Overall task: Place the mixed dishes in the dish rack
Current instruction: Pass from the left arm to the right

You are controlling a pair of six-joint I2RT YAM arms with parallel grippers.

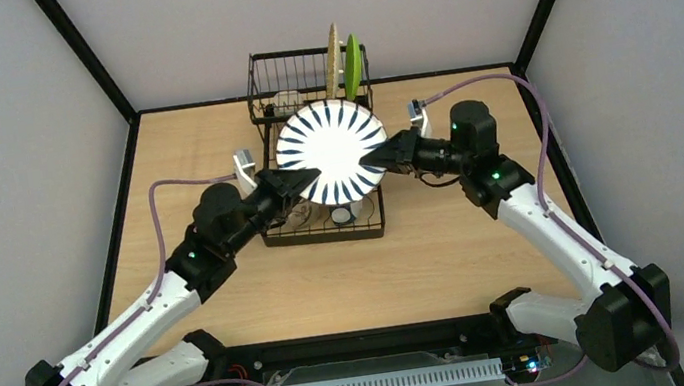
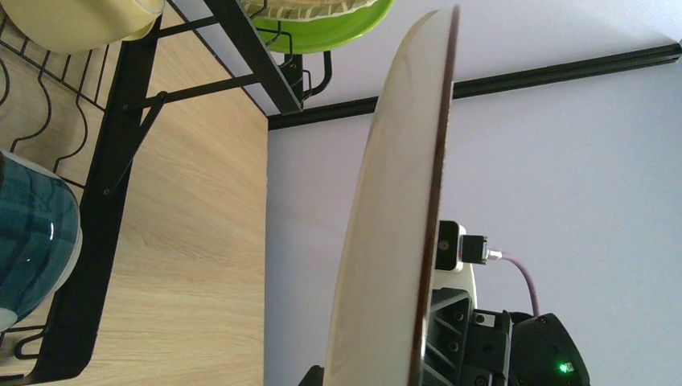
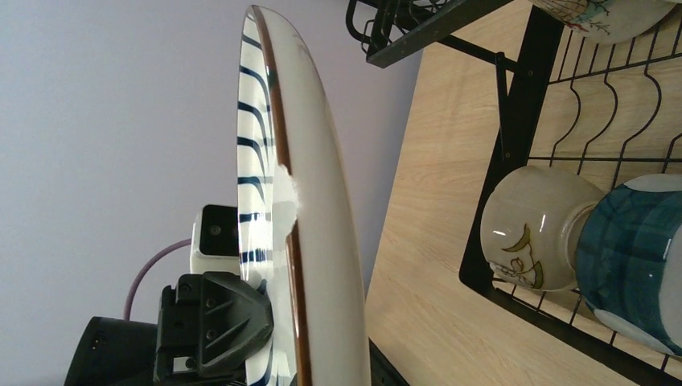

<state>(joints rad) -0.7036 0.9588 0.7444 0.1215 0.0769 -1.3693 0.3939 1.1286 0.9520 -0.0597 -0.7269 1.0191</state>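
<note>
The white round plate with the dark blue striped rim (image 1: 332, 151) hangs in the air roughly flat, its striped face turned towards the overhead camera, above the middle of the black wire dish rack (image 1: 324, 238) on the wooden table (image 1: 409, 264). The left hand (image 1: 300, 177) is clamped on the plate's left rim and the right hand (image 1: 381, 155) on its right rim. In each wrist view the opposite hand's fingers sit tight against the plate's two faces, so both hands appear to grip it.

The round tan plate (image 1: 334, 53) and the round lime green plate (image 1: 354, 68) stand upright in the dividers at the rack's far right. Mugs lie in the near section, among them the blue-patterned mug (image 3: 643, 257).

This looks like a handover of the last plate between the arms, or a shared carry. Which hand is to let go cannot be told. The next move calls for one hand to release cleanly while the other keeps the plate roughly level. The plate then has to go down into a free divider slot beside the two standing plates, without knocking them or the mugs below.
</note>
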